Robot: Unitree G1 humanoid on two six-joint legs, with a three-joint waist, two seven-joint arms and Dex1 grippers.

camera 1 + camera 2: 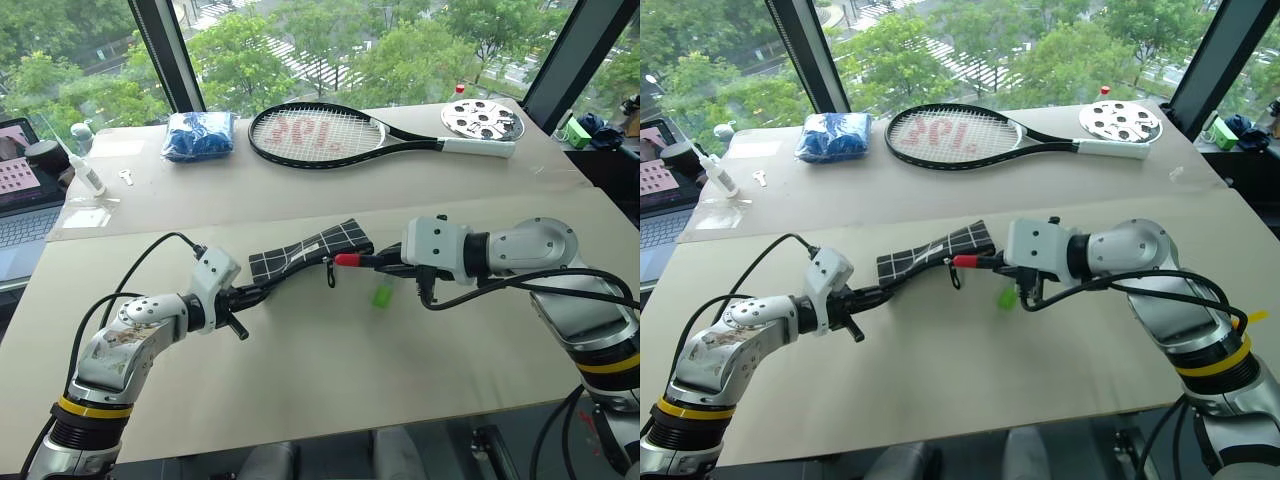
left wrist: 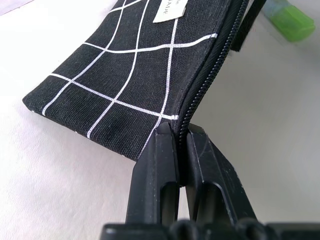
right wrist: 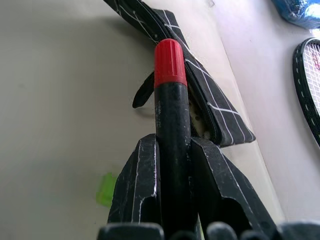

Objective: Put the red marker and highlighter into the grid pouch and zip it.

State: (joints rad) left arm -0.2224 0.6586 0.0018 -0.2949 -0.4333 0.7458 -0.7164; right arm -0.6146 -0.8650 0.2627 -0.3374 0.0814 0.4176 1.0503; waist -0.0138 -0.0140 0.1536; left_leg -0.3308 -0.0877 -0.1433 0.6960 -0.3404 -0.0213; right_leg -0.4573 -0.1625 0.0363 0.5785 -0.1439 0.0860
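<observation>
The left end effector (image 1: 243, 293) has its two black fingers (image 2: 159, 165) pressed together on the near corner of the grid pouch (image 1: 310, 250), pinching the fabric right at the zipper edge and holding that end lifted off the desk (image 1: 300, 370). The pouch's long axis runs from about 8 o'clock at the clamped end to about 2 o'clock at its free end, and in the right wrist view that free end gapes slightly, showing a pale lining. Its black zipper pull strap (image 1: 329, 271) hangs down from the zipper side. The right end effector (image 1: 372, 262) is closed on the red marker (image 1: 350, 259), gripping its dark barrel between both fingers (image 3: 137, 180). The marker lies nearly level with its long axis along 3 to 9 o'clock, its red cap pointing toward 9 o'clock, and that cap sits just beside the pouch's free end, close to the zipper strap; whether it touches the fabric cannot be told. The highlighter (image 1: 381, 296) lies on the desk at about 5 o'clock from the marker's cap, under the right end effector, apart from the pouch. Further back on the desk lie a tennis racket (image 1: 330, 133), a blue cloth bundle (image 1: 199, 135) and a round perforated metal disc (image 1: 482, 120).
</observation>
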